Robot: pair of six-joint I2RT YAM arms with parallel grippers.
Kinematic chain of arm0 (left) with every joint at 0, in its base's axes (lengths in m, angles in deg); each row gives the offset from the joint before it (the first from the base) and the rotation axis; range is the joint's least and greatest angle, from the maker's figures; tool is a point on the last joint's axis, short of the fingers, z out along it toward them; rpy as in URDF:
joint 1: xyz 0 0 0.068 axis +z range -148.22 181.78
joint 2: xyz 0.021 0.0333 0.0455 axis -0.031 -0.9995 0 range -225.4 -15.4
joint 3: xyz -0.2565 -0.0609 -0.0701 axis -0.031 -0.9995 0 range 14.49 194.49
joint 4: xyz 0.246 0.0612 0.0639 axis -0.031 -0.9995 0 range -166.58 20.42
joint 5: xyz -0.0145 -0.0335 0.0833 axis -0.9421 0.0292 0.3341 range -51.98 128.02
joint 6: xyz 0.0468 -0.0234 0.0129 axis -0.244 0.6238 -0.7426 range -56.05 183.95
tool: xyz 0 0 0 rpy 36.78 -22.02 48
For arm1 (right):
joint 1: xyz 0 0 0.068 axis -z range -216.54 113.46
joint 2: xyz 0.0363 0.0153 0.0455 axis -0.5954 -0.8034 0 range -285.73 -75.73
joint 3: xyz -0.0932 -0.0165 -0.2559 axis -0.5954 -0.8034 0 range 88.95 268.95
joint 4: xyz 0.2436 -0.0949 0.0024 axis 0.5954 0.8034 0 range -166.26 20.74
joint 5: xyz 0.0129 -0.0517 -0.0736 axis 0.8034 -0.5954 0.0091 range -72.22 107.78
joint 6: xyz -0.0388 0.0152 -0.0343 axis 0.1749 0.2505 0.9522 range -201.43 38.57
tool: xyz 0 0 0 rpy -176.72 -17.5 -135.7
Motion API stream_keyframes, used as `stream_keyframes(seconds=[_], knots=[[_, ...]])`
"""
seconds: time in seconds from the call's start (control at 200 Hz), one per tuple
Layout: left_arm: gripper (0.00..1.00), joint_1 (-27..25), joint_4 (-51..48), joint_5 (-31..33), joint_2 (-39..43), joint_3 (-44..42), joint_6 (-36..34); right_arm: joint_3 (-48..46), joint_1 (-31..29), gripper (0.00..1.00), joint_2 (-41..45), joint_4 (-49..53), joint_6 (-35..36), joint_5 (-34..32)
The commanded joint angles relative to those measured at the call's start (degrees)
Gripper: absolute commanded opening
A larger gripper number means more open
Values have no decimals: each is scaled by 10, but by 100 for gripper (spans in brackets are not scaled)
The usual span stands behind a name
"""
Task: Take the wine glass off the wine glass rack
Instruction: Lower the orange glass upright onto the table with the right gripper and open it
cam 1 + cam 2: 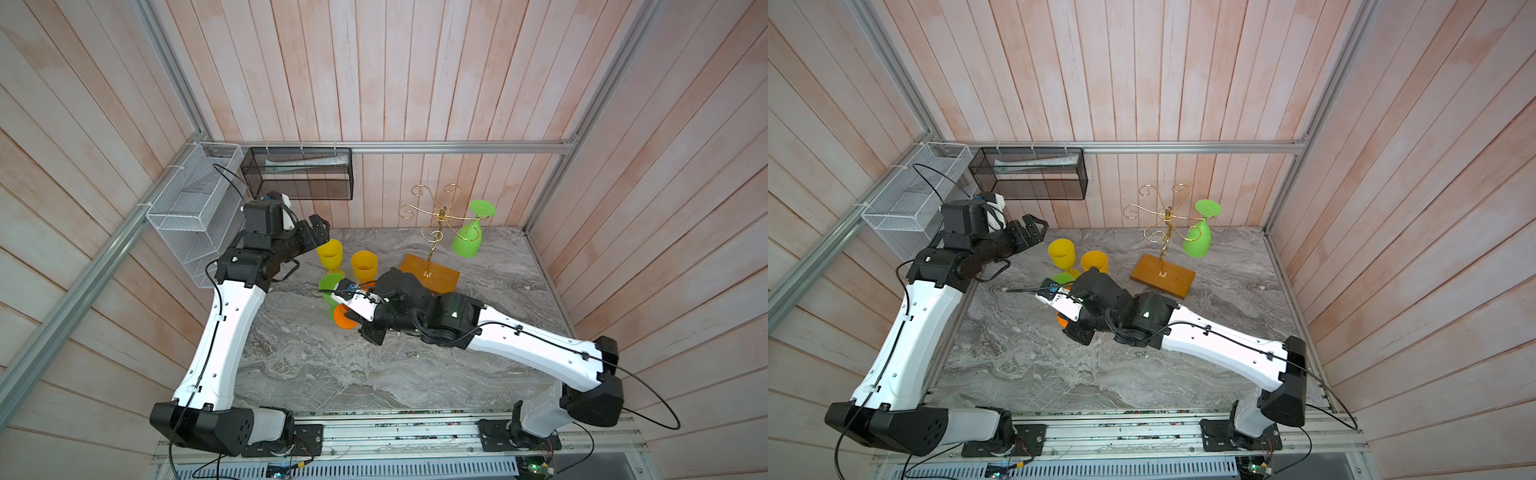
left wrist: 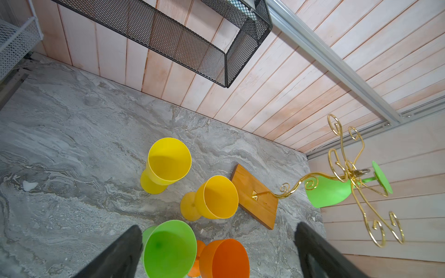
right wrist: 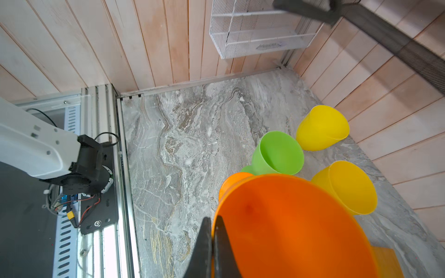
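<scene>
Pinching the orange glass [image 3: 289,228] by its rim, my right pincer [image 3: 212,225] is squeezing tight on that thin edge, well above the worktop [image 1: 311,365], close beside a green glass [image 3: 277,154] and two yellow glasses [image 3: 322,127] [image 3: 349,187] standing there. My left pincer [image 1: 316,231] is hanging spread wide and gripping nothing, raised near the black basket [image 1: 297,174]. The wine glass [image 1: 468,243], also green, is hanging bowl-down from a curled arm on the right of the rack [image 1: 434,274] in both top views, well apart from both my pincers.
</scene>
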Motion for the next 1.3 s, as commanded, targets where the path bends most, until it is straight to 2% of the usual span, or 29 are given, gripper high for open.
stream_keyframes(seconds=[0.0,0.33,0.575,0.93,1.295], knots=[[100,5,-7,15,-4,16,-15,-1,-8,0,-32,-14,7,-12],[100,6,4,14,-13,19,-12,26,-22,0,-149,-27,23,-22],[100,7,8,15,-10,17,-10,55,-21,0,-201,-34,42,-37],[100,7,7,13,-8,23,-13,72,-19,0,-235,-51,51,-24],[100,7,10,6,-11,28,-10,79,-19,0,-227,-41,45,-5]])
